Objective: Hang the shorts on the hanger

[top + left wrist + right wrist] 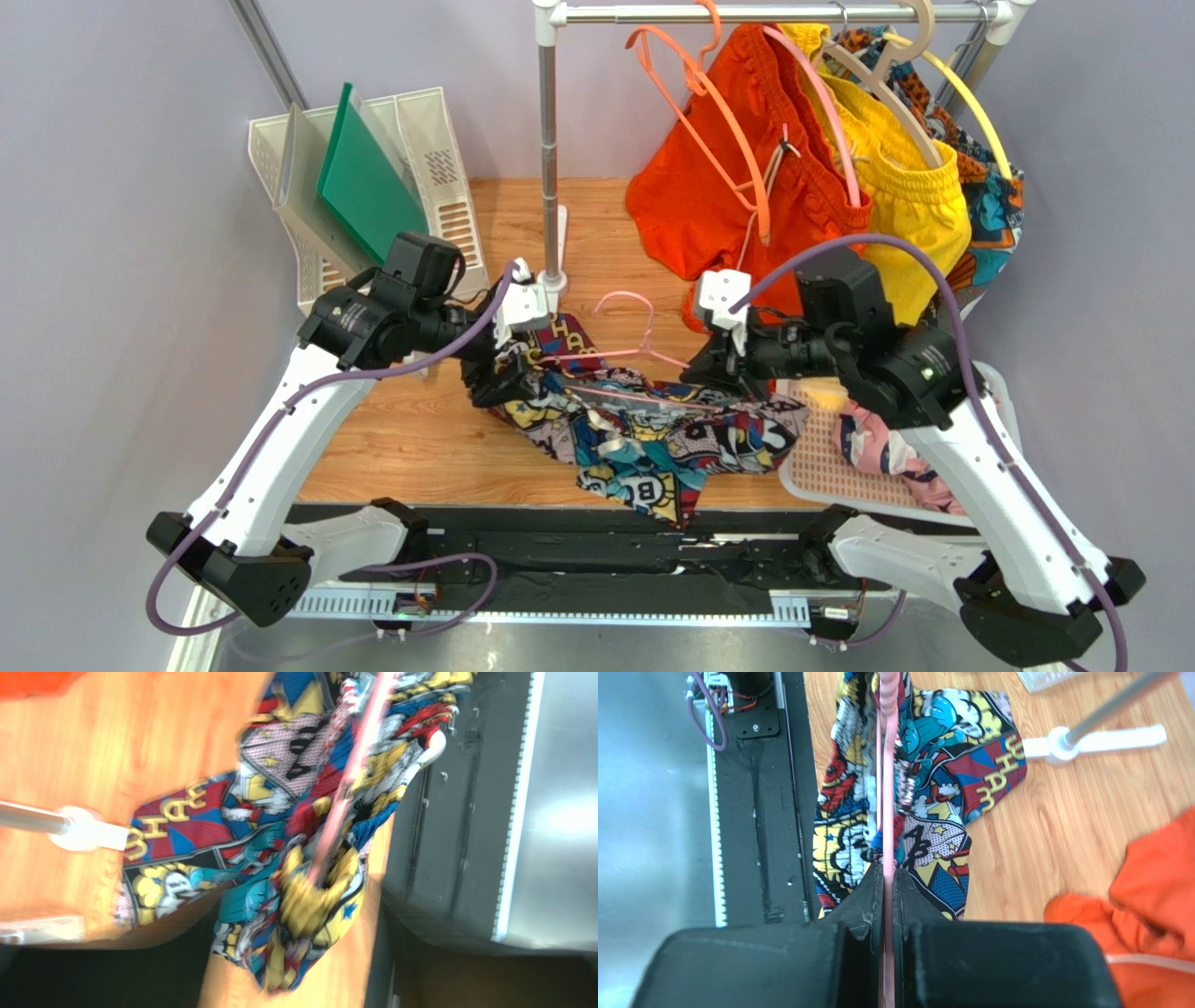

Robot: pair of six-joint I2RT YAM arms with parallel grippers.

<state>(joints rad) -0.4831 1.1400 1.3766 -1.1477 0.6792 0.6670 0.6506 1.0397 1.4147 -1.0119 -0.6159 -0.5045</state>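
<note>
both arms stretched in from the near edge, elbows up, wrists turned toward each other over the middle, left gripper [494,375] at the left end of the shorts [631,427], jaws spread wide open, right gripper [887,871] pinched tight on the hanger [887,777] bar, fingers almost meeting

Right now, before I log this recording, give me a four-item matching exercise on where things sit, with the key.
1 comic-print shorts
2 hanger
3 orange shorts
4 green board

A hung from the rail
B pinched in the right gripper
C leaning in the white rack
D bunched around a thin pink bar

Pairs: 1-D, 2-B, 3-A, 4-C.
</note>
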